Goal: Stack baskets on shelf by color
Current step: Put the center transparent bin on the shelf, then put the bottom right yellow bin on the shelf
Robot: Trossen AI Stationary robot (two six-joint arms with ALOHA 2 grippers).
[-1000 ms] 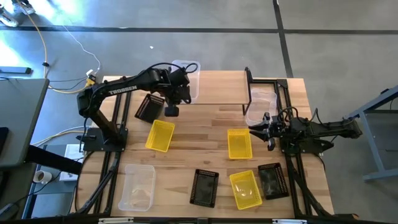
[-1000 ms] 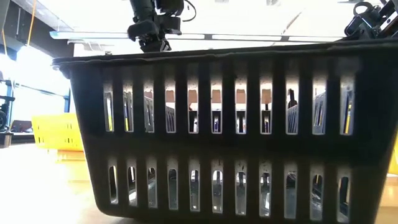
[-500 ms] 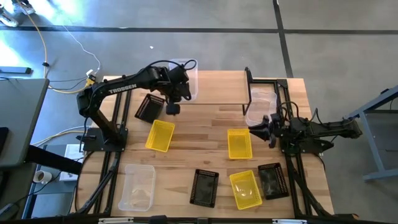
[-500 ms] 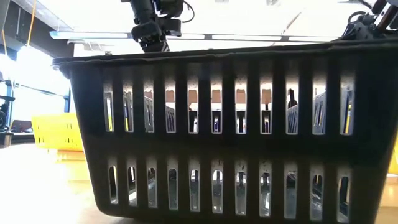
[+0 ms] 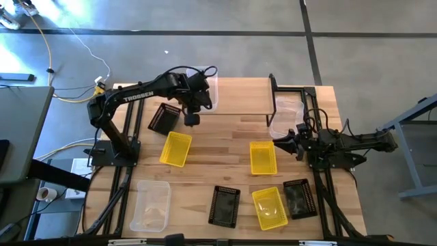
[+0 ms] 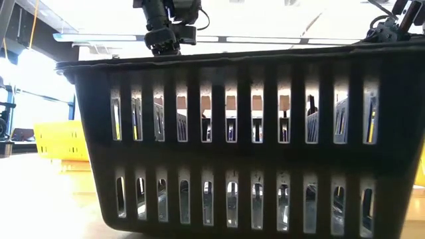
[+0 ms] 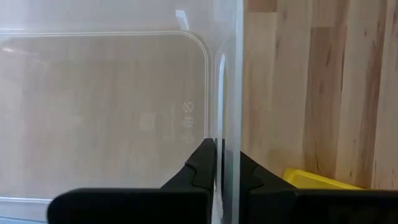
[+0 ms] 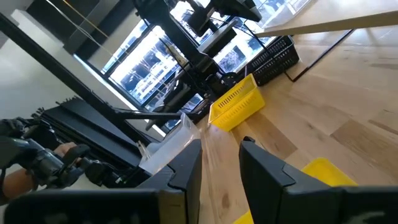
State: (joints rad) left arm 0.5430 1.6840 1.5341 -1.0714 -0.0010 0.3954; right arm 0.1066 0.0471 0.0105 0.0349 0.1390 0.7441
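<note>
1. The left gripper [image 7: 219, 163] is clamped on the wall of a clear basket [image 5: 207, 85], one finger on each side of the thin plastic edge. From above, that basket sits at the far end of the table [image 5: 232, 133], at the left end of the shelf [image 5: 239, 96], mostly tucked under the left arm.
2. The right gripper [image 8: 221, 155] is holding nothing: its fingers are parted with bare wood showing between them. It's over the table's right side, just right of a yellow basket [image 5: 263, 157].
3. A second clear basket [image 5: 287, 116] is by the shelf's right end, next to the black metal leg [image 5: 273, 99].
4. A black mesh basket [image 5: 164, 117] lies just beside the left arm, and another yellow basket [image 5: 175, 148] sits right in front of it.
5. Near edge of the table, going left to right: a clear basket [image 5: 150, 203], a black mesh basket [image 5: 224, 205], a third yellow basket [image 5: 269, 208] and one more black basket [image 5: 298, 198], those last two touching or close to it.
6. The low view is basically filled by the slotted wall of a black basket [image 6: 252, 133] right up against the lens, so it's not much help. You can just spot the left arm's gripper above its rim and a yellow basket off to the side.
</note>
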